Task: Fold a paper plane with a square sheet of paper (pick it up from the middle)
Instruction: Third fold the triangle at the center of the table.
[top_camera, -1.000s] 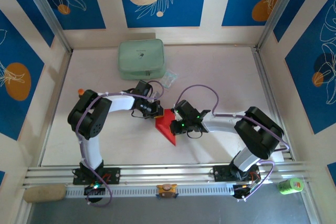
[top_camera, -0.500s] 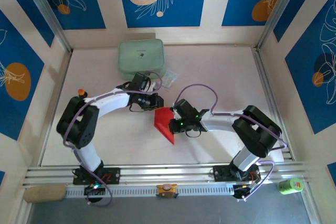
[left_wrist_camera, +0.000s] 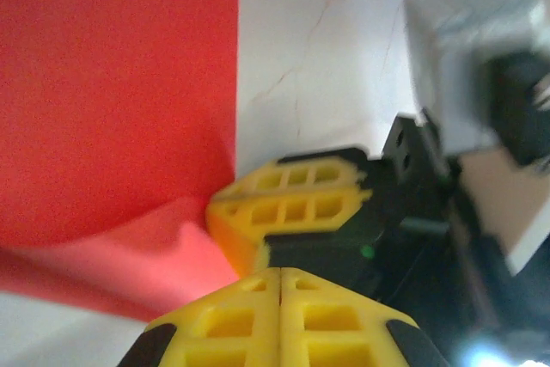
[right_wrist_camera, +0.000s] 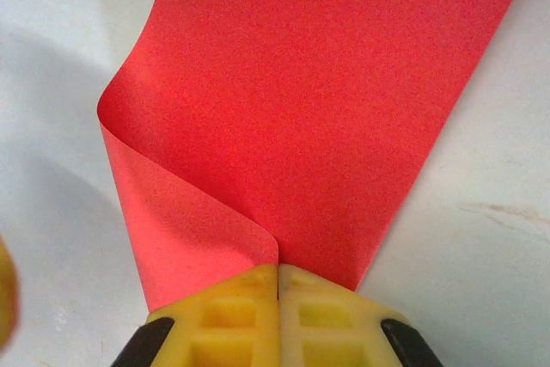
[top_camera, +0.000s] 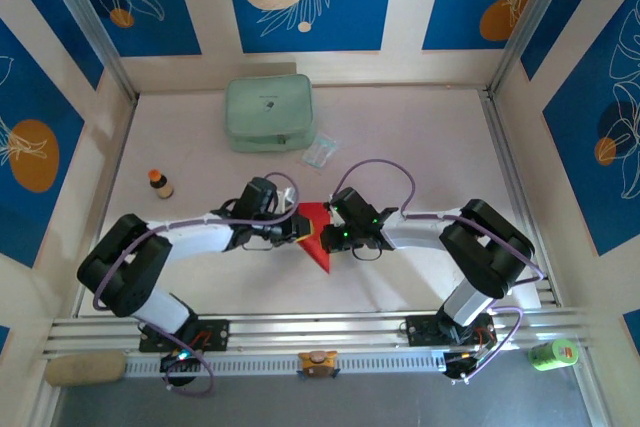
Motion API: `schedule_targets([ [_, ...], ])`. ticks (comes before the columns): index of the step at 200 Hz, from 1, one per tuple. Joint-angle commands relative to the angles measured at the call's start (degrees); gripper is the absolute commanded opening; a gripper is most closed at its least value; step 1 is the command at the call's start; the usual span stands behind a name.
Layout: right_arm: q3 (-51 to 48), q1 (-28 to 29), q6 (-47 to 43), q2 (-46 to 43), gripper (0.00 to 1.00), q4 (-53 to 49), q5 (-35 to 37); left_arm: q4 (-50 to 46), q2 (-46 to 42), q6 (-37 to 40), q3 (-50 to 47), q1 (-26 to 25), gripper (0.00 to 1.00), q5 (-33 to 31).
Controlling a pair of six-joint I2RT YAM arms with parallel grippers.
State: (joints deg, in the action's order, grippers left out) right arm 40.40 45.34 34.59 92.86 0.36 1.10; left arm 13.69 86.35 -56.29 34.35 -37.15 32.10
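The square sheet of paper (top_camera: 320, 255) is bright red and lies folded at mid-table as a triangle, its point toward the near edge. My right gripper (top_camera: 326, 237) is at the sheet's right side. In the right wrist view it (right_wrist_camera: 278, 271) is shut on the corner of a flap (right_wrist_camera: 189, 229) curled over from the left of the paper (right_wrist_camera: 326, 109). My left gripper (top_camera: 300, 229) is at the sheet's left edge. In the left wrist view it (left_wrist_camera: 280, 285) is shut with nothing between its fingers, just beside the paper (left_wrist_camera: 112, 83) and facing the right gripper's yellow fingers (left_wrist_camera: 292, 204).
A pale green pouch (top_camera: 268, 112) lies at the back, with a small clear packet (top_camera: 320, 152) in front of it. A little bottle with an orange cap (top_camera: 158, 183) stands at the left. Aluminium rails (top_camera: 300, 332) border the table's near edge.
My left arm has swung down and stretched out, and its gripper has risen a little at the paper's left edge. The small bottle is now uncovered. The right gripper has stayed put.
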Motion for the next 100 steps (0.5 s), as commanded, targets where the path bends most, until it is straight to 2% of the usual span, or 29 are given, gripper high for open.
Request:
schedule_targets([
  [1, -0.3, -0.3, 0.7, 1.2, 0.00, -1.7, 0.5, 8.2, -1.9, -4.7, -2.9, -0.2, 0.00, -0.3],
  [53, -0.2, -0.3, 0.7, 1.1, 0.00, -2.1, 0.6, 12.3, 0.7, -6.0, -4.5, -0.4, 0.00, 0.8],
  [100, -0.1, -0.3, 0.2, 1.1, 0.00, -2.6, 0.5, 10.5, 3.2, -6.3, -4.0, -0.5, 0.00, 0.6],
])
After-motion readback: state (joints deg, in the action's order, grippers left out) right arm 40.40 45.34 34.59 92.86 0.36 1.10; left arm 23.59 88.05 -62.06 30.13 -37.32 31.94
